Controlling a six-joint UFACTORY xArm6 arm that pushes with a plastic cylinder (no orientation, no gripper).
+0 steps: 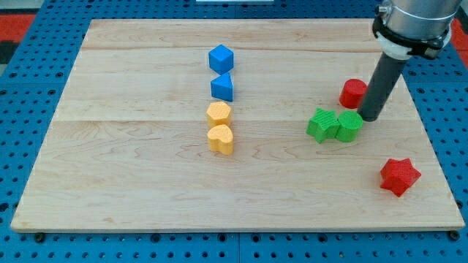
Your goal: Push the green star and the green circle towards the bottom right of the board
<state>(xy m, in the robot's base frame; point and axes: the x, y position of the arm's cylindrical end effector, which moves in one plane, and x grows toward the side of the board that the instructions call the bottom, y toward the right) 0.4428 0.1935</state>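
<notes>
The green star (321, 124) lies right of the board's middle, touching the green circle (349, 126) on its right. My tip (368, 117) is at the circle's upper right edge, touching or nearly touching it. The dark rod rises from there to the view's top right. A red circle (354, 93) sits just above the green pair, partly behind the rod.
A red star (399, 176) lies near the board's bottom right. A blue cube (220, 58) and a blue triangular block (223, 87) stand above a yellow hexagon (218, 113) and a yellow heart (220, 139) in a column at the centre. The wooden board (131, 183) ends in blue pegboard.
</notes>
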